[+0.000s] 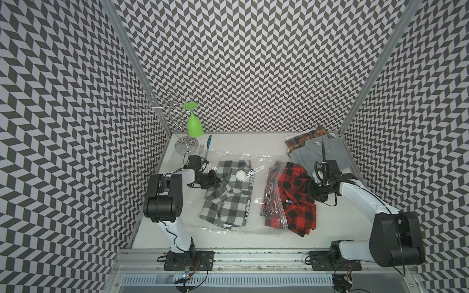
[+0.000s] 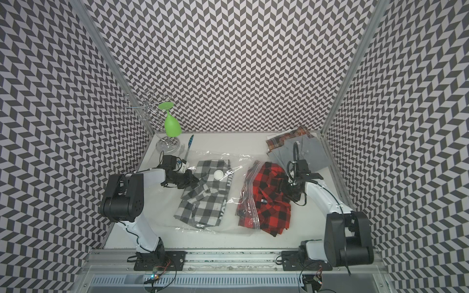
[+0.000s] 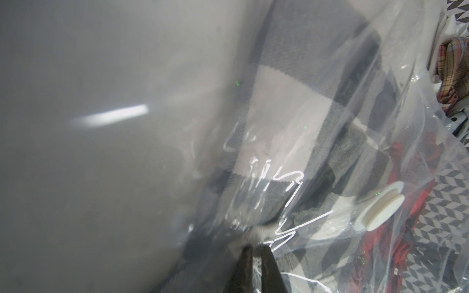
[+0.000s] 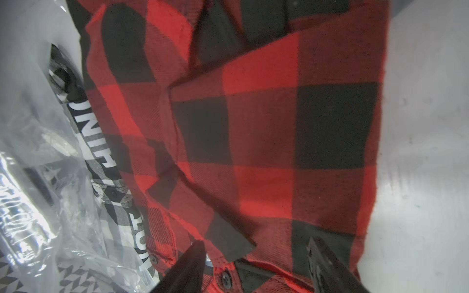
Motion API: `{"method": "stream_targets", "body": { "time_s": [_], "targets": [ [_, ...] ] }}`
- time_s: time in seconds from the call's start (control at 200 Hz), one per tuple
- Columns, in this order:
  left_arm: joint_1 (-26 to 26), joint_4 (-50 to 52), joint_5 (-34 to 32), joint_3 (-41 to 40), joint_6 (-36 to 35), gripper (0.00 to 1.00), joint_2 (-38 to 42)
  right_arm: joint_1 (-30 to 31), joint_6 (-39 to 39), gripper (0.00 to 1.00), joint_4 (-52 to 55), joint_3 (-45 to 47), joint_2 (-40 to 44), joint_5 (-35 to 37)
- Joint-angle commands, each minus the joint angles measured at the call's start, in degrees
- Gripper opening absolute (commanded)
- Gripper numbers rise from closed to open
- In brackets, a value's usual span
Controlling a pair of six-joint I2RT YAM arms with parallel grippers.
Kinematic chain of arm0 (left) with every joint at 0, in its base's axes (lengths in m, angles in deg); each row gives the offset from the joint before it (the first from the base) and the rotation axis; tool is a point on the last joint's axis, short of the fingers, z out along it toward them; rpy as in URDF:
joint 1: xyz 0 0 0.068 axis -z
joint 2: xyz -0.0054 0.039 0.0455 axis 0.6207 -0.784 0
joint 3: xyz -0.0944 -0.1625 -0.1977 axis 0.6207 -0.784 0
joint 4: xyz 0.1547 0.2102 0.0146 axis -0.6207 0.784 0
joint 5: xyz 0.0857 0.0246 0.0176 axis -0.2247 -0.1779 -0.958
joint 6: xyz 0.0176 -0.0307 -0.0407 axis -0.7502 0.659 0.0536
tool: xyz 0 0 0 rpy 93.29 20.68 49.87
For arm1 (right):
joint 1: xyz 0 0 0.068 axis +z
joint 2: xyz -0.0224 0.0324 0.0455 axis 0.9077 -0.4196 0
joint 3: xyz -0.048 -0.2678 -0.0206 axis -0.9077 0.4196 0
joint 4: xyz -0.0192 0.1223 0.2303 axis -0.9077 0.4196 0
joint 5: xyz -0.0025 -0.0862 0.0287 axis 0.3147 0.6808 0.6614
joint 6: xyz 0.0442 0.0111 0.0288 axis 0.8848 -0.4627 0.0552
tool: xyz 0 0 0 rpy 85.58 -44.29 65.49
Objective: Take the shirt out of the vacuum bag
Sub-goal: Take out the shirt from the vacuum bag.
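Two arms reach over the white table (image 1: 342, 228) in both top views. We find the vacuum bag (image 1: 253, 220) lying flat at the centre of the frame. Its white valve cap (image 1: 240, 175) faces up over the grey check shirt (image 1: 228, 203), which lies behind the film. The left gripper (image 1: 215, 181) sits at the left edge of the bag. The right gripper (image 1: 311, 189) sits at the right edge of the red check shirt (image 1: 297, 205). The bag's red-striped zip edge (image 1: 279, 197) crosses this shirt; we cannot tell whether the part to its left lies inside the film or under it. A stack of folded shirts (image 1: 312, 149) occupies the upper right of the table. A wire rack (image 1: 175, 111) carrying a green glass (image 1: 195, 125) stands at the upper left.

In the left wrist view, the left gripper (image 3: 256, 247) has its jaws drawn narrow, pinching a fold of bag film. Grey check cloth shows through the film, with the valve cap (image 3: 378, 205) near. We cannot tell whether cloth is caught together with the film.

In the right wrist view, the right gripper (image 4: 257, 242) has its jaws wide apart over the red check shirt (image 4: 266, 126), gripping nothing. Crinkled bag film (image 4: 38, 142) lies just beside the shirt.
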Motion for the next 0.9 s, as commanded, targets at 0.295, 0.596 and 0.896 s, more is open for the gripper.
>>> {"method": "stream_targets", "body": {
  "time_s": [0.295,0.596,0.896],
  "targets": [
    [0.44,6.69,-7.78,-2.28,-0.10,0.13,-2.71,-0.58,1.13,0.66,-2.10,-6.17,-4.42,9.66],
    [2.44,6.46,-6.13,-2.08,0.66,0.14,-1.55,-10.68,-4.89,0.66,-7.87,-3.97,-4.89,4.36],
    [6.01,7.90,-4.19,0.82,1.54,0.24,0.88,-13.16,-6.72,0.62,-16.71,4.07,-7.79,-2.98]
  ]
}}
